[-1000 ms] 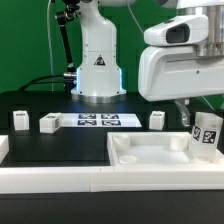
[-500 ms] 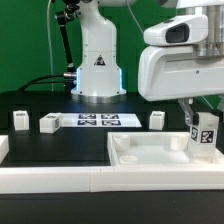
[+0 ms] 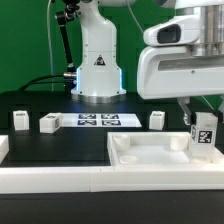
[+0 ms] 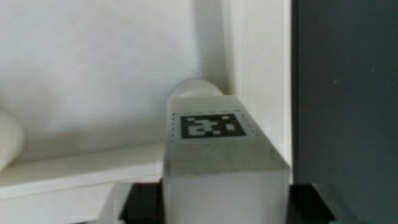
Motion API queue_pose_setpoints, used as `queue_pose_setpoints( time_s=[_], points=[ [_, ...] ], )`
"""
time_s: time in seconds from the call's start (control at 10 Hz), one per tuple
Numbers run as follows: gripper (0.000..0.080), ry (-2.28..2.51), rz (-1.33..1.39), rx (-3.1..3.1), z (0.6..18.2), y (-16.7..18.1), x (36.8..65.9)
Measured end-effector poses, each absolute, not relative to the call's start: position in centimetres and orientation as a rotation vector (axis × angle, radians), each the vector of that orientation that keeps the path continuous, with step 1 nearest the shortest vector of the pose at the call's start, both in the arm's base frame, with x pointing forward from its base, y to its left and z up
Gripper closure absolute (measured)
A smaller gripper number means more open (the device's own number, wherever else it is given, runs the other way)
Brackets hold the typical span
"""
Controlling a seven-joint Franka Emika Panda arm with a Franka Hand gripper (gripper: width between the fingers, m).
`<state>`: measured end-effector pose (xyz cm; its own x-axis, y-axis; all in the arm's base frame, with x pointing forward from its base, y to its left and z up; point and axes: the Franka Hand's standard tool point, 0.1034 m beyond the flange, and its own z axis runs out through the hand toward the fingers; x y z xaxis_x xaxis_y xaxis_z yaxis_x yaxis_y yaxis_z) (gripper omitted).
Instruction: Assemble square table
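The square table's top (image 3: 150, 157) is a large white slab with a raised rim, lying at the front on the exterior view's right. My gripper (image 3: 203, 118) hangs over its near right corner, shut on a white blocky leg (image 3: 203, 133) that stands upright with its tag facing the camera. In the wrist view the leg (image 4: 222, 140) runs out from between the two dark fingers (image 4: 143, 206), its tip at the inner corner of the slab (image 4: 89, 80). Whether the leg touches the slab I cannot tell. Three more legs (image 3: 19, 121) (image 3: 49, 124) (image 3: 157, 120) lie on the black table behind.
The marker board (image 3: 98, 121) lies flat in front of the robot base (image 3: 98, 62). A long white rail (image 3: 60, 181) borders the front of the black surface. A white block (image 3: 3, 148) sits at the exterior view's left edge.
The jaws have closed in on the leg. The leg has gone from tilted to upright and shifted slightly toward the exterior view's left.
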<state>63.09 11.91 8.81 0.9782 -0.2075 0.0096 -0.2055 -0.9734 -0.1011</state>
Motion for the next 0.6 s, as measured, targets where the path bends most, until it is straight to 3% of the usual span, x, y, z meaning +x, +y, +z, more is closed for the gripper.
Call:
queue_pose_setpoints(
  time_s=[0.6],
  points=[
    [0.0508,1.151,-0.025,-2.781,8.74,11.68,62.97]
  ],
)
